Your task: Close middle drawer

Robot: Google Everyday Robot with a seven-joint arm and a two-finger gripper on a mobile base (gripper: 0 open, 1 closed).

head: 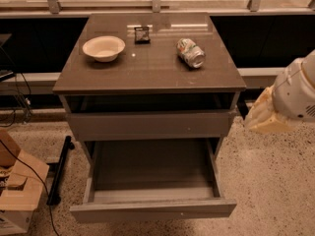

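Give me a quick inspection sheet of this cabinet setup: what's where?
Surface: glossy tabletop, level.
Job's things: middle drawer pulled far out.
Clutter: bowl, can on its side, small dark item, all on top.
Grippers: claw hangs right of the cabinet, off the drawer.
Cables: black cable on the floor at left.
Surroundings: cardboard box, speckled floor.

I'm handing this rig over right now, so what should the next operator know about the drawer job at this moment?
The gripper hangs in the air right of the cabinet, apart from it.
The middle drawer is pulled far out and empty.
Done: nothing yet.
Left: bring the gripper to the drawer's front and push it shut.
A bowl and a can sit on top.
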